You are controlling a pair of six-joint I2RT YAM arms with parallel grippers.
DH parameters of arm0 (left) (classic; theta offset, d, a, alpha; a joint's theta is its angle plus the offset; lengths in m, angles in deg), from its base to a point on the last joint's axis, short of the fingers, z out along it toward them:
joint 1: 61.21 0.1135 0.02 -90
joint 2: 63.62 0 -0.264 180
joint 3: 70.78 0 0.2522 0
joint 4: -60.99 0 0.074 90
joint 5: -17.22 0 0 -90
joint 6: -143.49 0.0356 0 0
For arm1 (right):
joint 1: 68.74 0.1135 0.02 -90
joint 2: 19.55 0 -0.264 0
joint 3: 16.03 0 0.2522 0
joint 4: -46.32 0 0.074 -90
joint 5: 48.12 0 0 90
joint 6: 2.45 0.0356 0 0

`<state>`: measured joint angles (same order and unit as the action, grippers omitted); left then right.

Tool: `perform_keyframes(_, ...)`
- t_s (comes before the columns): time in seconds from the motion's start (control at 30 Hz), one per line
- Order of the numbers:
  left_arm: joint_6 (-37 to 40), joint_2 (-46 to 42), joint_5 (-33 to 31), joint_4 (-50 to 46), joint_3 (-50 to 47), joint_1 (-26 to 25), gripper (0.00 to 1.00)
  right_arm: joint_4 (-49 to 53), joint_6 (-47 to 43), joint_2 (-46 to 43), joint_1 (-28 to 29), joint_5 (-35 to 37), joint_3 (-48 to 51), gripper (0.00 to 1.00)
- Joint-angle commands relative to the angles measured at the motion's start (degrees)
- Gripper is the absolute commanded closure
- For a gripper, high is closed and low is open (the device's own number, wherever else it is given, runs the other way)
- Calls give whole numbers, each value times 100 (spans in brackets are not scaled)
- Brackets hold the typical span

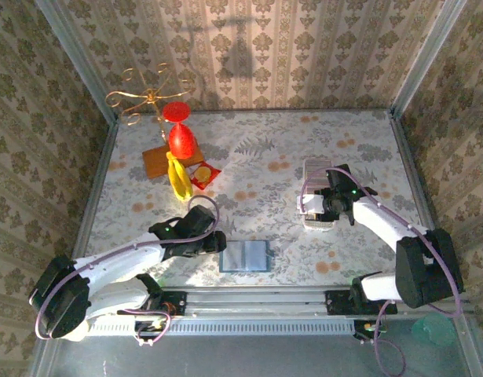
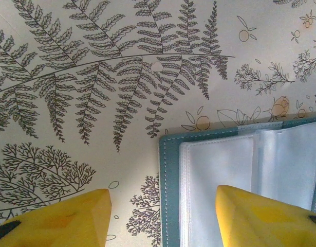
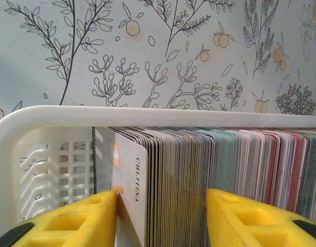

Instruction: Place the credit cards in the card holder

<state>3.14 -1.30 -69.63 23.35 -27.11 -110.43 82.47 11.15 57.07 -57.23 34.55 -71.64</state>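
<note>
Three things well beyond card holder (image 1: 246, 256): goblet (image 1: 179, 133), wire stand (image 1: 139, 98), perhaps banana (image 1: 177, 177).

- card holder (image 1: 246, 256): dusty teal, frosty clear sleeves inside
- tablecloth (image 2: 96, 77): pale cream, dark fern sketches, tiny orange fruit
- basket (image 3: 147, 116): plain white
- cards (image 3: 224, 175): mostly white edges, some teal, red
- walls (image 1: 304, 47): beige damask

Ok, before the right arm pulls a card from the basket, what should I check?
1. The card holder lies open, clear sleeves up: ok.
2. The left gripper sits at its edge, jaws apart: ok.
3. The right gripper is down in the white basket, around the credit cards: ok.
4. Just one card between its jaws: not ok, a thick bunch.
5. Grip closed firmly: not yet.
</note>
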Motion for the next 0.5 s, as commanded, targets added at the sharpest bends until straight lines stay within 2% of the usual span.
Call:
perform_keyframes(0.0, -107, 76, -17, 67, 4, -18, 44, 172, -154, -133, -18, 83, -19, 61)
perform_keyframes(0.47, -74, 307, 183, 155, 92, -24, 46, 503, -30, -594, 35, 74, -100, 95)
